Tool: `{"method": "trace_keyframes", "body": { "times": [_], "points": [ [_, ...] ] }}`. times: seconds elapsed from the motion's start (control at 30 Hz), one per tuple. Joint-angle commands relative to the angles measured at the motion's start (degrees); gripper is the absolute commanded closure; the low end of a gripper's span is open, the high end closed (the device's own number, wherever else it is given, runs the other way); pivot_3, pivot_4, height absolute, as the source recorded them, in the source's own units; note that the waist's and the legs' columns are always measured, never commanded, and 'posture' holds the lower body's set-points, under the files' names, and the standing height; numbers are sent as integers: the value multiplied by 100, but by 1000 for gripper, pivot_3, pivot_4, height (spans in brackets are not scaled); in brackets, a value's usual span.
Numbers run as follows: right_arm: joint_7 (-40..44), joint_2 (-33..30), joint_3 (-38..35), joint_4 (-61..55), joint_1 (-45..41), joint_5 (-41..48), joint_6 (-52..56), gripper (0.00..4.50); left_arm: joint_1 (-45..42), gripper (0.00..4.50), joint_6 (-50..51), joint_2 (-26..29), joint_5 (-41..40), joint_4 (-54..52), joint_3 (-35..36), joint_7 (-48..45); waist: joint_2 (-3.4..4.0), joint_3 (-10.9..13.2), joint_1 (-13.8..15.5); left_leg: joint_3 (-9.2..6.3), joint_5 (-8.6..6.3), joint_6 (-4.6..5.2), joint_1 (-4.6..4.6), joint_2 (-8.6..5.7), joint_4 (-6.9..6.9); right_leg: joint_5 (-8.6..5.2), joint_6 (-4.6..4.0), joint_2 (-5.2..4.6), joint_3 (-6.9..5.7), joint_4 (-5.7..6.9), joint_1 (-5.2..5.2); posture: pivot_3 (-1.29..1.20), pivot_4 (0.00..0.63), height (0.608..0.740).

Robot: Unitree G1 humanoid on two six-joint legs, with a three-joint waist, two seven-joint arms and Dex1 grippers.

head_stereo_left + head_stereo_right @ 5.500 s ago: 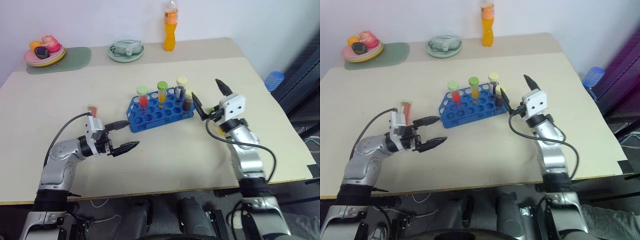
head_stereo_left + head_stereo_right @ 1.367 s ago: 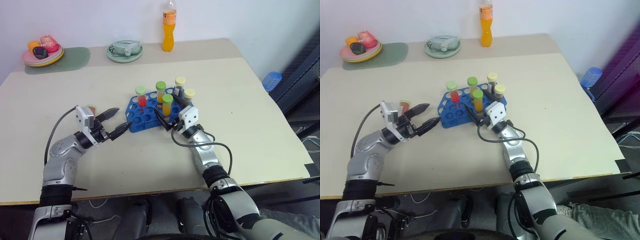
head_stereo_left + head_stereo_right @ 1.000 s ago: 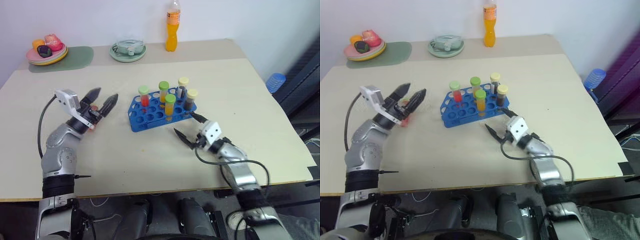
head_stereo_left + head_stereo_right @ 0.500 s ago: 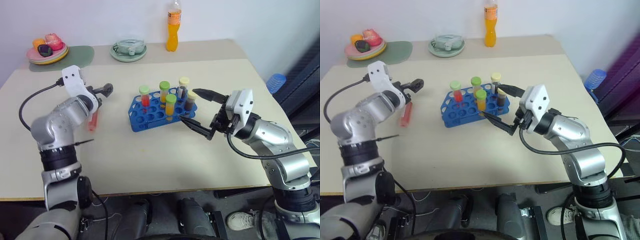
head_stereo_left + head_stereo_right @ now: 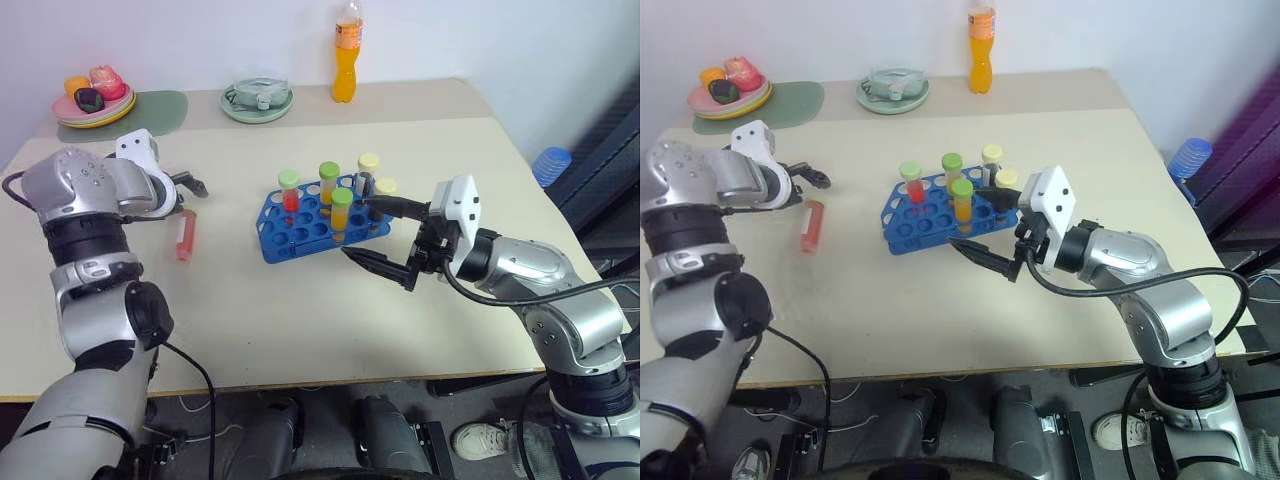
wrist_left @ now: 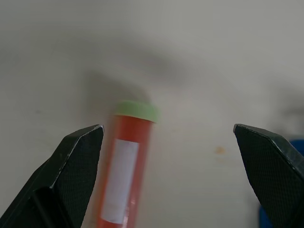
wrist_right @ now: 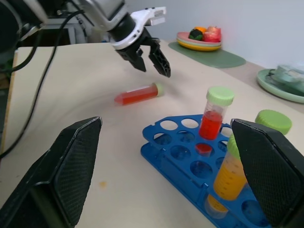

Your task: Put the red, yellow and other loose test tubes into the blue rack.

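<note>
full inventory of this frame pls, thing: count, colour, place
rack: 1, blue, table centre
tubes in rack: 5, green and cream caps, upright
loose tube: 1, red, lying left of the rack
bottle: 1, orange, far edge
dish: 1, pale green, left of the bottle
fruit plate: 1, far left corner, on a green mat
table: 1, beige
left gripper: open, over the loose tube
right gripper: open, beside the rack
</note>
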Motion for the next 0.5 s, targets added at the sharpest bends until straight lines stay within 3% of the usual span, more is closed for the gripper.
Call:
{"method": "trace_keyframes", "body": {
  "times": [0.03,0.27,0.5],
  "points": [
    [128,-73,-66,53,-94,-37,-147,46,-503,0,-430,183,395,868,-145,35,-1,0,7,0,0,0,0,0,0,0,0,0,0,-1,1,0,150,740],
    [143,-44,14,132,72,-444,-514,46,-1261,0,-1236,68,919,2653,-601,-272,-7,4,23,2,-1,1,-6,-4,5,1,2,-5,-1,-3,1,0,150,740],
    [18,-5,-29,45,154,-490,-501,46,-1398,0,-1595,-52,1357,3436,-1191,-858,-9,6,-32,3,-1,2,-6,-2,4,1,2,-2,0,1,-3,0,150,740]
  ]
}}
